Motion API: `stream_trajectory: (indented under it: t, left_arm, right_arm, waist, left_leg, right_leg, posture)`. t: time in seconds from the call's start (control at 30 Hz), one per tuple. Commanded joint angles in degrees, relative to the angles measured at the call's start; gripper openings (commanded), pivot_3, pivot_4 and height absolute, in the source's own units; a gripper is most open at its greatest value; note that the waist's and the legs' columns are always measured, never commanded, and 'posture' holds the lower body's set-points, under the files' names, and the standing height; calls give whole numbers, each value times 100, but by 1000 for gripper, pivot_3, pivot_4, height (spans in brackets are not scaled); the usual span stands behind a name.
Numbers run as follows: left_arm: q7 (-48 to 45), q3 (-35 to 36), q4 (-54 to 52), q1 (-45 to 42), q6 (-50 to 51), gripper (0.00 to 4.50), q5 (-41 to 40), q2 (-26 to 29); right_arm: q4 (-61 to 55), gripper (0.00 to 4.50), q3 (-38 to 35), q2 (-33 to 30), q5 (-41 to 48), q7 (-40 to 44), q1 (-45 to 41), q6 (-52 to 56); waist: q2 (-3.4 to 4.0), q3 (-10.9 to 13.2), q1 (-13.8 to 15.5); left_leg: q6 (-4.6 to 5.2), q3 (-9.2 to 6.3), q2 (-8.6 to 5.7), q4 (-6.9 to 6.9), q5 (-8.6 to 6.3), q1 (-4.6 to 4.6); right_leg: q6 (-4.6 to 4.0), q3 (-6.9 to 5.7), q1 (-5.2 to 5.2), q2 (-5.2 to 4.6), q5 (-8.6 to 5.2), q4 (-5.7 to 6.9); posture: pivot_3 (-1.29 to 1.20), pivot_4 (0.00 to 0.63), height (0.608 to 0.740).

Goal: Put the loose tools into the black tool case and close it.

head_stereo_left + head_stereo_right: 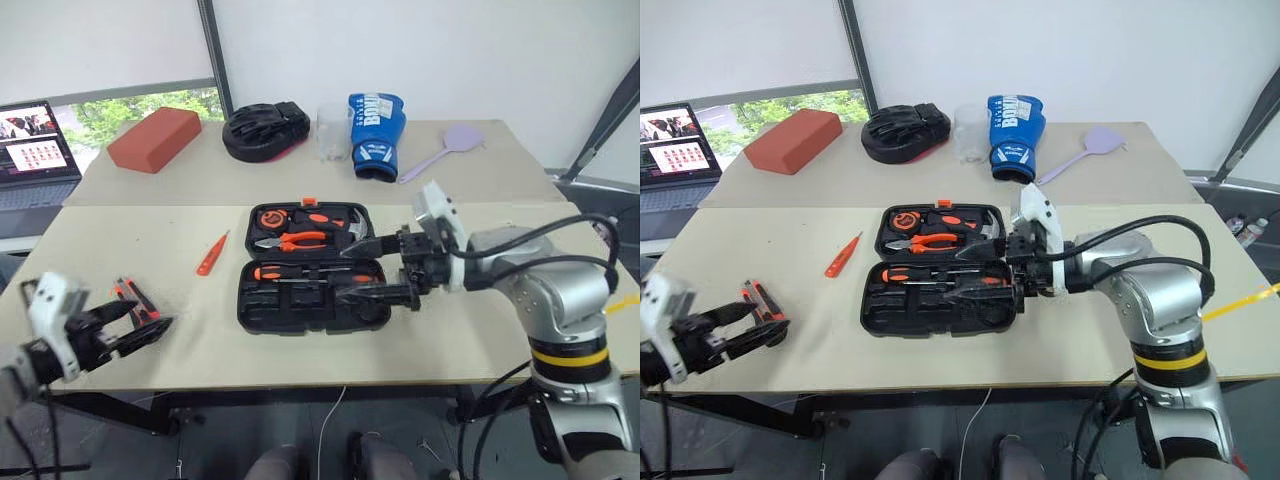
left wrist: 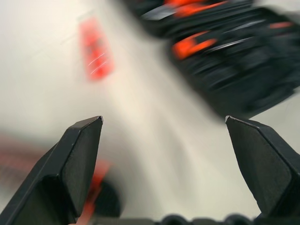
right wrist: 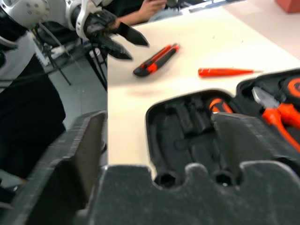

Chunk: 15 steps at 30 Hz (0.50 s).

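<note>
The black tool case (image 1: 300,305) lies open in the middle of the near table. Orange-handled pliers (image 1: 290,241) and a hammer sit in its far half, and a black-and-orange screwdriver (image 1: 285,272) in its near half. My right gripper (image 1: 345,272) hovers open over the case's right end, with nothing between its fingers. The slim orange tester screwdriver (image 1: 212,253) lies loose to the left of the case. Further left, near the front edge, is the orange-and-black utility knife (image 1: 133,296). My left gripper (image 1: 152,314) stands open right beside it, empty.
On the far table are a red brick (image 1: 155,138), a black padded mitt (image 1: 265,130), a clear cup (image 1: 332,130), a blue boxing glove (image 1: 375,130) and a lilac paddle (image 1: 450,145). A laptop (image 1: 35,150) sits far left. A person's arm (image 3: 145,11) shows past the near left corner of the table.
</note>
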Motion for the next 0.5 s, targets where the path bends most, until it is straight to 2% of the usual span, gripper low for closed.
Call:
stream_trajectory:
  t: [0.03, 0.1, 0.27, 0.4, 0.5]
  left_arm:
    - [120, 75, -286, -8, -5, 4500, 13, 246]
    - [260, -186, -114, -419, 86, 4500, -16, 399]
    - [1147, -1863, 1028, -2592, 863, 4500, 500, 658]
    - [1183, -3248, 2437, -4571, 1312, 4500, 941, 557]
    - [976, -3883, 3216, -5277, 1206, 4500, 1222, 498]
  right_arm:
    - [-222, 4486, -109, -101, 199, -134, 3, -116]
    - [-161, 4486, -84, -91, 193, -254, -22, -146]
    - [-155, 4486, 13, -66, 82, -579, 54, -330]
    - [-410, 4486, -26, -68, 162, -881, 279, -335]
    - [-576, 4486, -40, -74, 248, -1047, 381, -307]
  waist:
    - [-2, 1, 52]
    - [-2, 0, 99]
    - [-20, -9, 234]
    - [-45, -19, 189]
    - [-45, -19, 84]
  left_leg:
    - [-33, 0, 0, 2, -17, 4]
    - [-53, -3, 0, 6, -13, 10]
    - [-53, -3, -1, 12, 23, 20]
    - [-37, 0, -11, 10, 37, 14]
    - [-6, -1, -12, 5, 54, -3]
  right_leg:
    - [1, 0, 5, -2, 1, 3]
    - [7, -2, 19, -7, 4, 3]
    - [37, -8, 33, -12, 12, 14]
    - [26, 3, 17, -8, 29, 30]
    - [18, 5, -2, -4, 34, 31]
  posture:
    - [0, 150, 740]
    - [0, 150, 740]
    - [0, 150, 740]
    - [0, 150, 740]
    - [0, 150, 740]
